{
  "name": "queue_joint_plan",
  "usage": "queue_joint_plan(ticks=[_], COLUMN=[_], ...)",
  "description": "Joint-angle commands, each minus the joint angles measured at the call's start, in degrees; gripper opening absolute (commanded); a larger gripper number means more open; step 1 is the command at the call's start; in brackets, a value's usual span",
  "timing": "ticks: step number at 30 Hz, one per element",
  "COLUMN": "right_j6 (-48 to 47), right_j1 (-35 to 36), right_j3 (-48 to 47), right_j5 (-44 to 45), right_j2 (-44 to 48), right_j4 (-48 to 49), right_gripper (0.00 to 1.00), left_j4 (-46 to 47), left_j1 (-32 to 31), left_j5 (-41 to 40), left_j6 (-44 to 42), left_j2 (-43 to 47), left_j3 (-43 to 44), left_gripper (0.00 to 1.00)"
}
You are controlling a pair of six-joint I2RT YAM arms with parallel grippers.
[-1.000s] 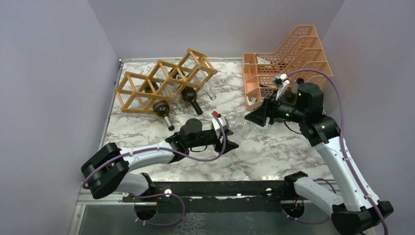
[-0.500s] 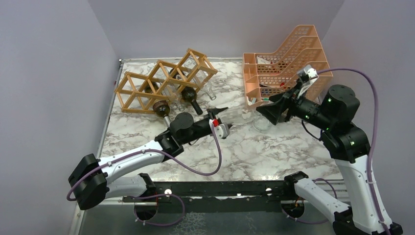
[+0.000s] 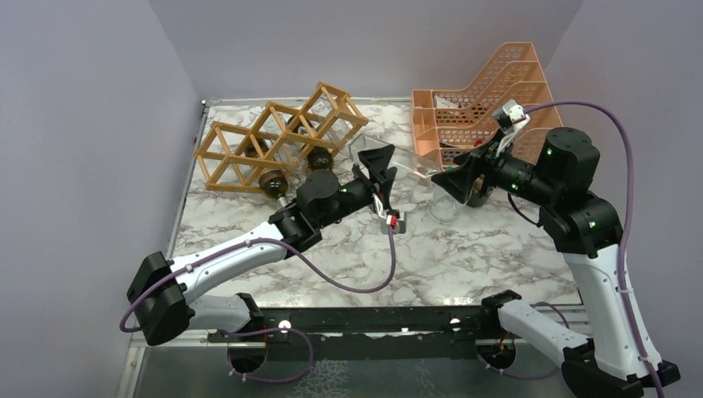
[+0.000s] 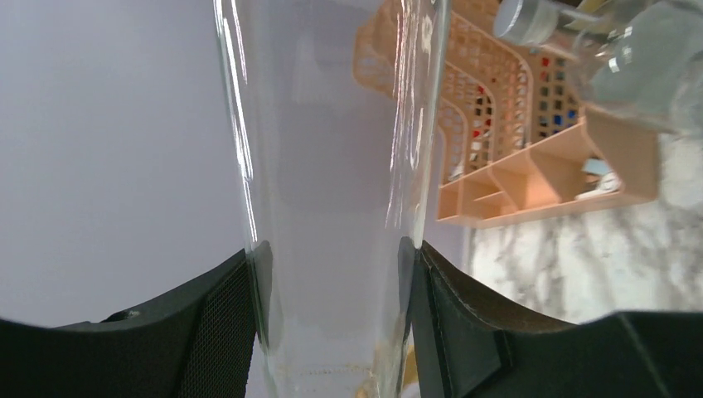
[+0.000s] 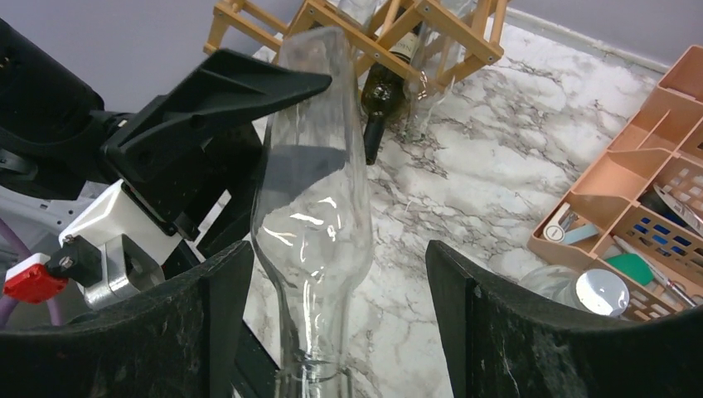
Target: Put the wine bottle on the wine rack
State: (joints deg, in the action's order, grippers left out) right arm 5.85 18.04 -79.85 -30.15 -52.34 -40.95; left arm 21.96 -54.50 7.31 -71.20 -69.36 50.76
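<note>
A clear glass wine bottle (image 3: 408, 166) hangs in the air between my two grippers, lying roughly level. My left gripper (image 3: 375, 163) is shut on its wide body; in the left wrist view both pads press the glass (image 4: 332, 166). My right gripper (image 3: 448, 177) is open, its jaws wide apart on either side of the bottle's neck (image 5: 319, 332), which runs nearer the left finger. The wooden lattice wine rack (image 3: 273, 137) stands at the back left and holds dark bottles (image 3: 273, 184) and a clear one. Its front edge shows in the right wrist view (image 5: 414, 25).
A peach-orange mesh tray organiser (image 3: 489, 99) stands at the back right, with small items in its compartments. A glass jar (image 3: 443, 209) with a silver lid (image 5: 601, 292) stands on the marble table in front of it, below the right gripper.
My left arm has swung up and back and closed on the clear bottle's body. The right gripper has stayed at the neck end.
</note>
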Motion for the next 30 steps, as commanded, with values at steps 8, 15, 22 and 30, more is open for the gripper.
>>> queue_joint_plan(ticks=[8, 15, 22, 30], right_j6=[-2.7, -4.2, -4.6, -5.1], right_j1=[0.2, 2.0, 2.6, 3.8], right_j3=[2.9, 4.3, 5.3, 6.7], right_j5=[-3.6, -2.4, -3.0, -0.1], right_j2=[-1.2, -2.2, -2.7, -4.0], right_j4=[-0.1, 0.3, 0.8, 0.8], right_gripper=[0.78, 0.76, 0.75, 0.71], left_j4=[-2.1, -7.1, -6.9, -7.9], left_j1=[-0.3, -0.8, -2.2, -3.0], left_j5=[-2.8, -2.6, -3.8, -3.9], left_j6=[-23.7, -25.8, -28.4, -27.9], left_j2=[-4.6, -5.0, -5.1, -5.7], left_j3=[12.1, 13.6, 12.6, 13.3], left_gripper=[0.00, 0.00, 0.00, 0.00])
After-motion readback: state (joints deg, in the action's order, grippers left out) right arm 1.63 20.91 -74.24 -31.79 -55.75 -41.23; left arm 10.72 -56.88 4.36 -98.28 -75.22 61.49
